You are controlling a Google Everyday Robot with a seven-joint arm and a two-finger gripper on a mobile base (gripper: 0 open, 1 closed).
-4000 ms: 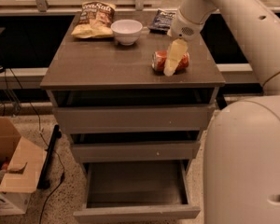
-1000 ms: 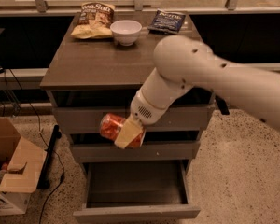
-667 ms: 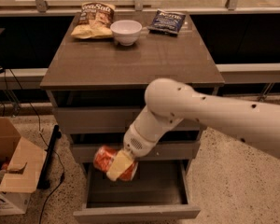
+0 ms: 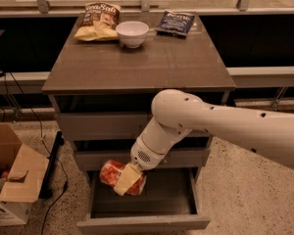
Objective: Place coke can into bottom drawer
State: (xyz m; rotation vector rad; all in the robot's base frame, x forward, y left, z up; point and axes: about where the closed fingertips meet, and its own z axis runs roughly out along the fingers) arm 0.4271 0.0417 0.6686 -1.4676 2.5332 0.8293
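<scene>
The white arm is stretched in from the right and bent downward in front of the cabinet, whose top lies well above the jaws. The bottom drawer is pulled open directly beneath the jaws, its dark inside exposed. The gripper is held low over the drawer's left half and is clamped on the coke can. The can is gripped crosswise, tilted on its side, with one pale finger laid across its front and red metal jutting out on both sides of the jaws. The can is still in the air, well above the drawer floor. Far above the jaws, a chip bag, a white bowl and a blue snack bag are set.
</scene>
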